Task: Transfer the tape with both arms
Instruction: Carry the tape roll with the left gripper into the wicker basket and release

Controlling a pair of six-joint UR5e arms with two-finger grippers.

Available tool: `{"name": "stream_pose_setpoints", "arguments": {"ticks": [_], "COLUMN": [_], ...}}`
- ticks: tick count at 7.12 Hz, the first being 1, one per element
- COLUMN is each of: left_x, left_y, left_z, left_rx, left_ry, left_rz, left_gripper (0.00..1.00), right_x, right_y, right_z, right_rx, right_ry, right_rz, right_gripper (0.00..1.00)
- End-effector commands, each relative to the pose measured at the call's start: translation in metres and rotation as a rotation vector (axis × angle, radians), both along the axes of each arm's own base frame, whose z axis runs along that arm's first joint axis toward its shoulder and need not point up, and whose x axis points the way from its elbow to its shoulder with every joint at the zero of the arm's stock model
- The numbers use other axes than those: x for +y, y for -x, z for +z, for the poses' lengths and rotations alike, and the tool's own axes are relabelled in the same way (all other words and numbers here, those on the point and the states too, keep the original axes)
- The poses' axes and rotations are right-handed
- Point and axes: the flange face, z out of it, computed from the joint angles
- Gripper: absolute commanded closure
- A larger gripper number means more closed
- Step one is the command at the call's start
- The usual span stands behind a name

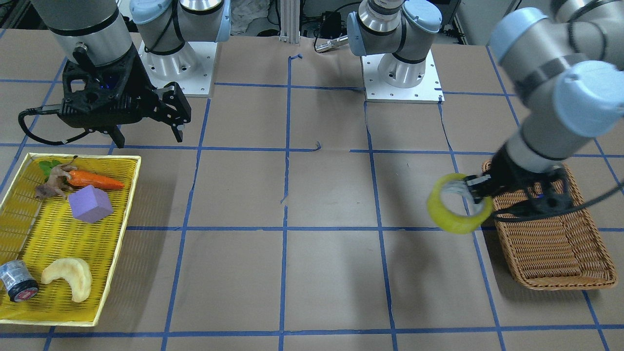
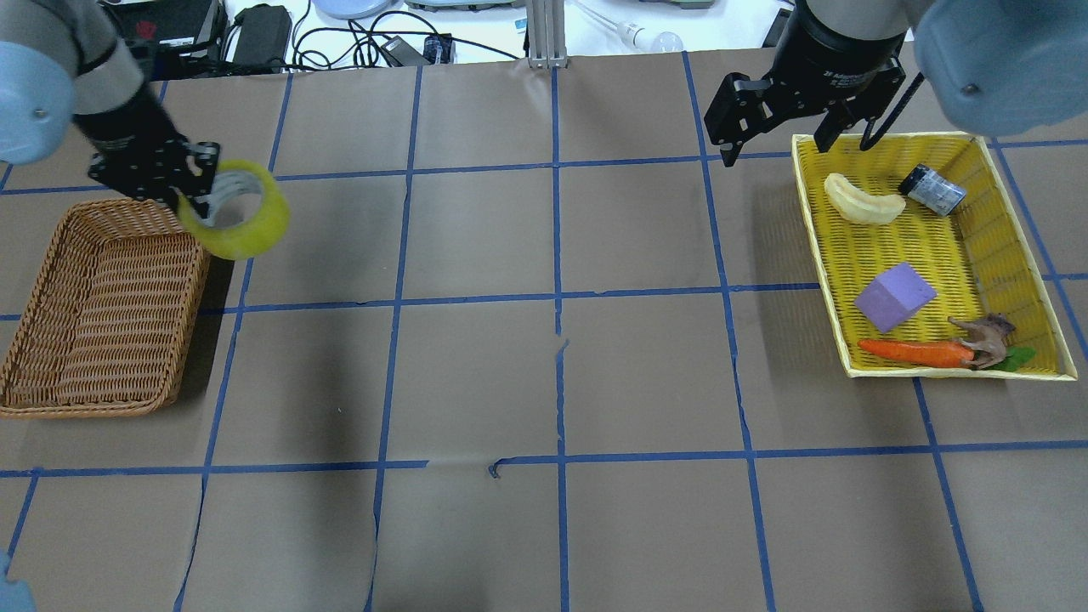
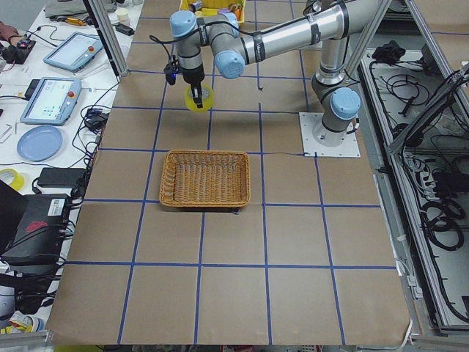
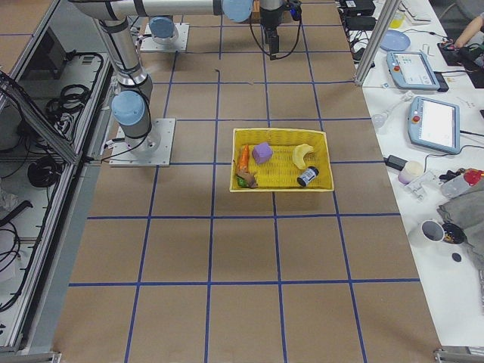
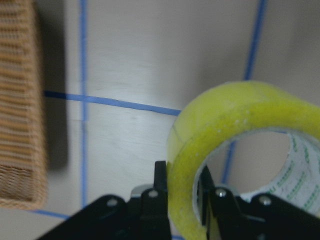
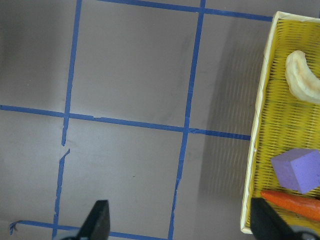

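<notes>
At 8 o'clock in the overhead view, nearest the robot: wicker basket [image 2: 102, 323] on the brown papered surface [image 2: 552, 382], blue grid lines across it. Nothing lies in the basket.

At 3 o'clock, level with the basket: yellow mesh tray [image 2: 935, 246]. Contents, near to far: carrot [image 2: 914, 351] with a small brown animal figure [image 2: 982, 337] at its leafy end, both along the near rim; purple block [image 2: 895, 296] mid-tray; pale crescent piece [image 2: 863, 201] and a small dark cylinder [image 2: 932, 189] at the far end, apart from each other.

At 10 o'clock, just past the basket's far corner: left gripper [image 2: 208, 200] holds the tape [image 2: 255, 229]. Wrist view shows its fingers [image 5: 160, 185] narrow, one inside the core and one on the outer yellow face, pinching the wall of the roll. The roll is held roughly flat, its opening turned up, the grey-white core visible. It is off the surface; its shadow falls on the paper beside the basket. It is not above the basket; it hangs toward the 3 o'clock side of the basket's corner.

At 1 o'clock, farthest: right gripper [image 2: 775, 149] spread wide, holding nothing and touching nothing. It hangs above the surface at the tray's far corner, on the 9 o'clock side; one finger overlaps the tray rim in the wrist view.
</notes>
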Motion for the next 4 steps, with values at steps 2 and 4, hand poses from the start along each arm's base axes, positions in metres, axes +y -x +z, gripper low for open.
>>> {"name": "stream_pose_setpoints", "arguments": {"ticks": [2, 4], "left_x": [0.033, 0.024], "left_y": [-0.182, -0.202], "left_z": [-0.052, -0.102], "left_rx": [0.005, 0.033], "left_ry": [-0.062, -0.091], "left_rz": [-0.006, -0.002], "left_gripper": [1.00, 1.00], "right_x": [-0.002, 0.000], "right_y": [0.003, 0.002], "right_z": [-0.002, -0.008], "right_rx": [0.012, 0.010], "right_ry": [0.002, -0.042], "right_rz": [-0.005, 0.000], "right_gripper": [0.00, 0.00]}}
